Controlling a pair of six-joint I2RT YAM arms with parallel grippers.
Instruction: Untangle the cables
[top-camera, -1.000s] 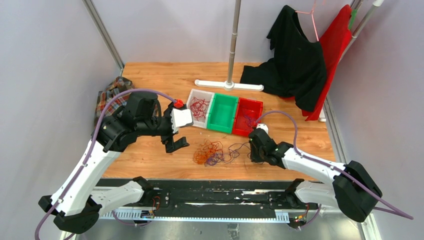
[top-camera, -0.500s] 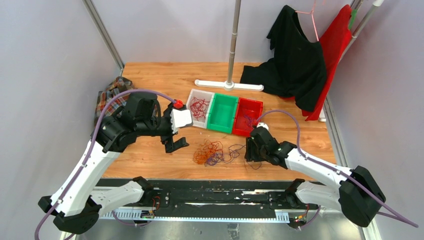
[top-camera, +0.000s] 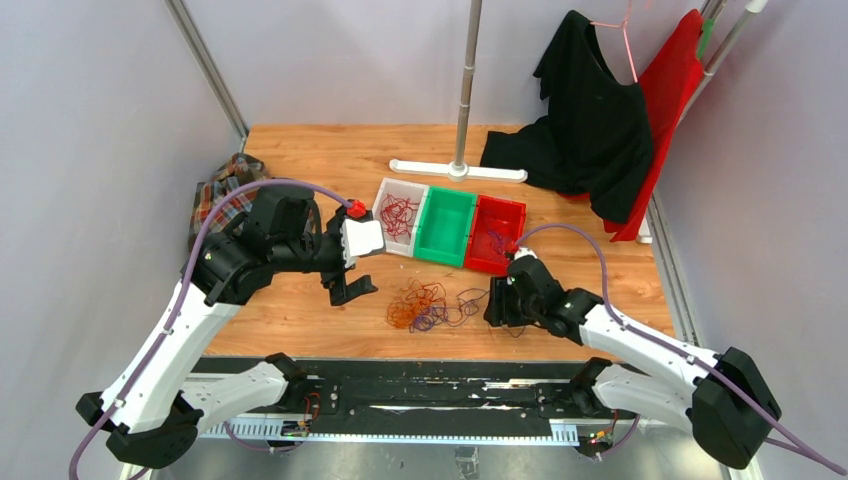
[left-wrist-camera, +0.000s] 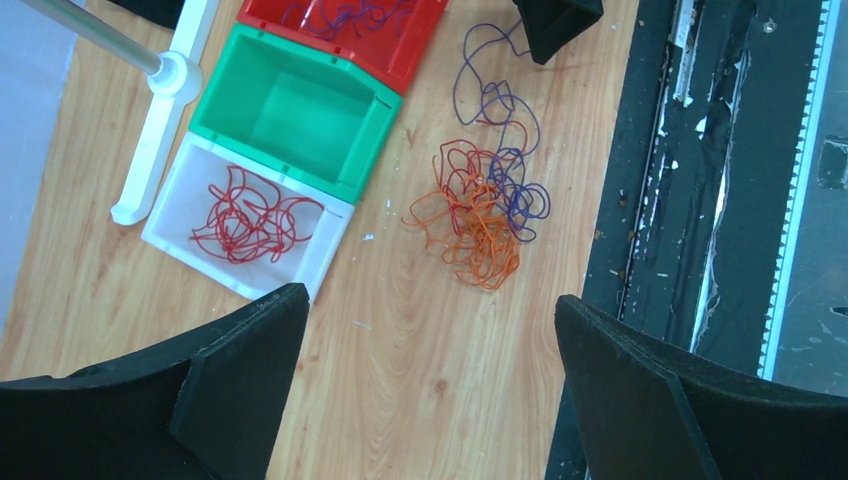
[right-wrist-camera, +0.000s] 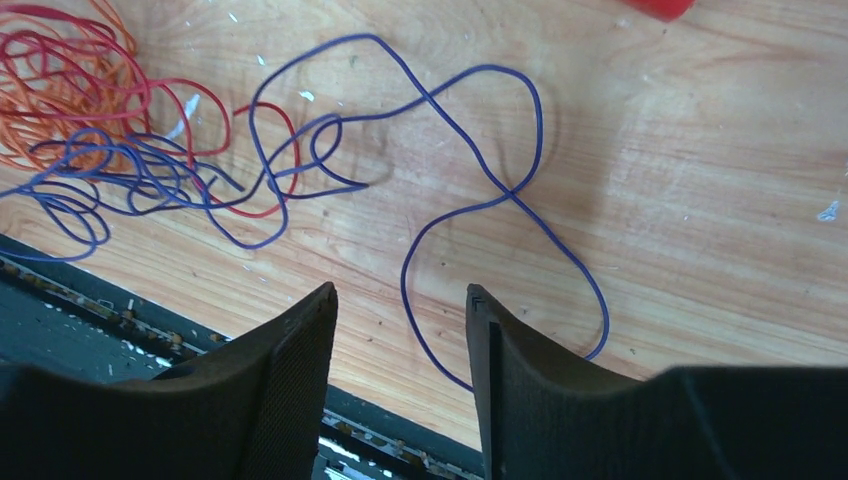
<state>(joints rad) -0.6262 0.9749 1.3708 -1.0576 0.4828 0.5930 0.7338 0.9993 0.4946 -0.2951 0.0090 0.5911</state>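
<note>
1. Two claws are in view over the tabletop (top-camera: 300, 160), one on each side of the tangle.
2. Left claw (top-camera: 352, 288) (left-wrist-camera: 428, 297): jaws spread wide with nothing between them. It hovers left of the cables (top-camera: 420, 305) (left-wrist-camera: 480, 215).
3. Right claw (top-camera: 497, 305) (right-wrist-camera: 400, 292): jaws partly apart, gripping nothing, low at the right end of the tangle.
4. The cables are a red, orange and purple clump lying on the tabletop close to its near edge, between the two claws.
5. One loose purple strand (right-wrist-camera: 512, 193) trails right from the clump. Its loop passes between the right claw's tips, not pinched.
6. Three bins sit in a row just beyond the clump:
   - white bin (left-wrist-camera: 320, 250) on the left, holding red wires (left-wrist-camera: 245, 215)
   - green bin (top-camera: 447, 225) in the middle
   - red bin (top-camera: 512, 215) on the right, holding purple wires (left-wrist-camera: 340, 12)
</note>
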